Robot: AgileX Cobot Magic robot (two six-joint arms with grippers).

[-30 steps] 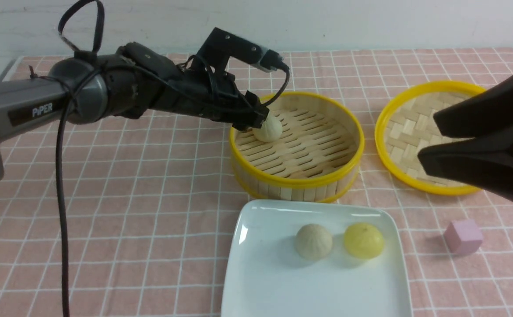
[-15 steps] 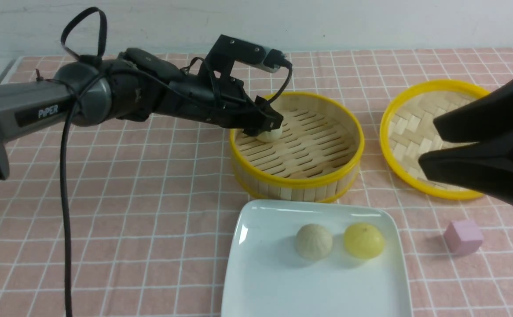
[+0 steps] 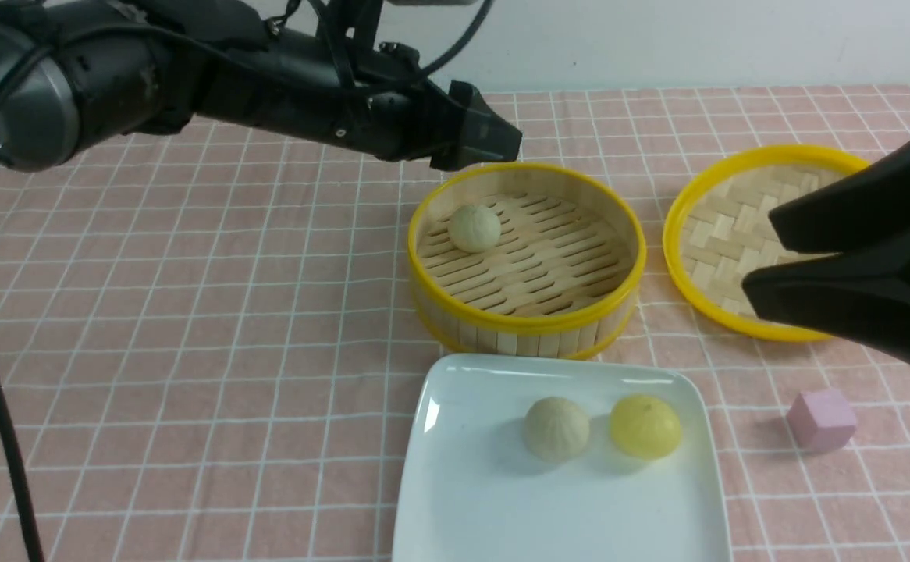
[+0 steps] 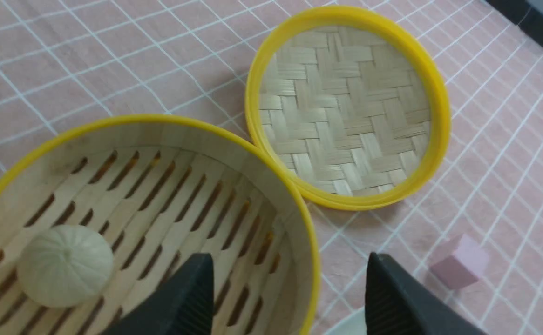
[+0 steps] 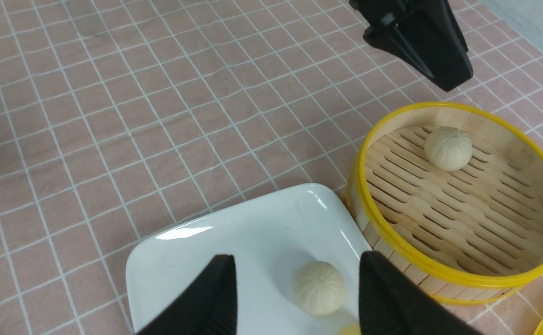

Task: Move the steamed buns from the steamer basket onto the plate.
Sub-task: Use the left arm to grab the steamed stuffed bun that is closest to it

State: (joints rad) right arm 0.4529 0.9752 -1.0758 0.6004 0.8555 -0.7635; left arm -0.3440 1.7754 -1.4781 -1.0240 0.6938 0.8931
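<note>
On the white plate [image 3: 560, 515] at the table's near edge, a pale bun [image 3: 556, 429] sits beside a yellow bun [image 3: 645, 427]. The right fingers [image 3: 759, 250] stand wide open, holding nothing. Beyond the plate, the steamer basket [image 3: 527, 312] holds another pale bun [image 3: 474, 228] (near its far-left rim). The left fingers [image 4: 290, 288], also wide apart and empty, hover above the table [image 3: 190, 351].

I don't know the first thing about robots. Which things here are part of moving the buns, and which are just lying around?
Part of the job:
- bun in the basket
- pale bun on the plate
- yellow bun on the plate
- basket
- plate

Just lying around:
- woven lid
- pink block
</note>
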